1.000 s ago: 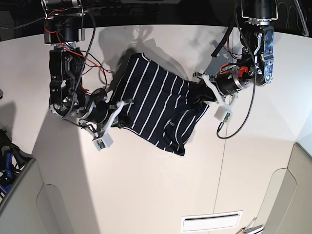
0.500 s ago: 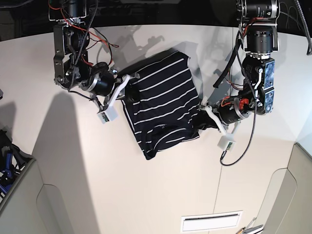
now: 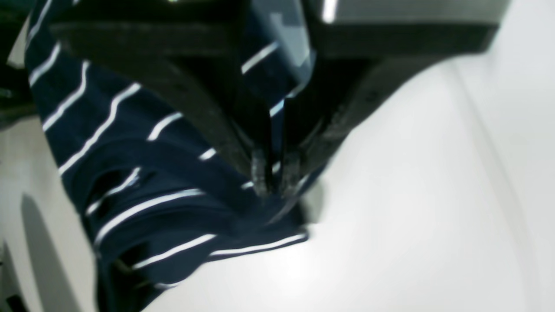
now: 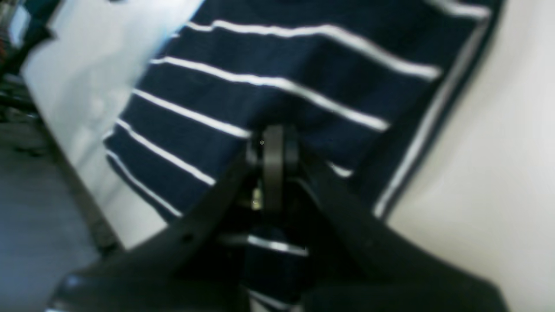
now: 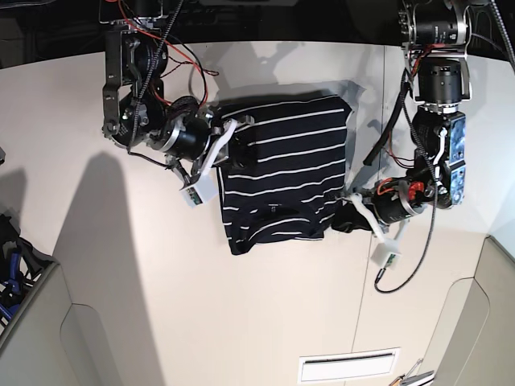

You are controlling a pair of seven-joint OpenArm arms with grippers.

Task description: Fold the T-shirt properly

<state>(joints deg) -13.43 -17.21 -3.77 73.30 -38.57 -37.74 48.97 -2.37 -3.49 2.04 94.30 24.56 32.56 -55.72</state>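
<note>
Shirt (image 5: 286,181) on table (image 5: 241,322), between the two grippers.

Left gripper (image 5: 348,219) clamped on the edge nearest it, shirt stretching away from there to right gripper (image 5: 235,143), pinched on the opposite edge. In the left wrist view, cloth bunched under fingertips (image 3: 260,173).

Two arms built of black metal segments with round motor housings are seen, the right arm (image 5: 133,88) and the left arm (image 5: 438,104). Loose red and black wires are carried along each. White plastic finger brackets and a small white camera box (image 5: 195,190) are mounted near each wrist.
</note>
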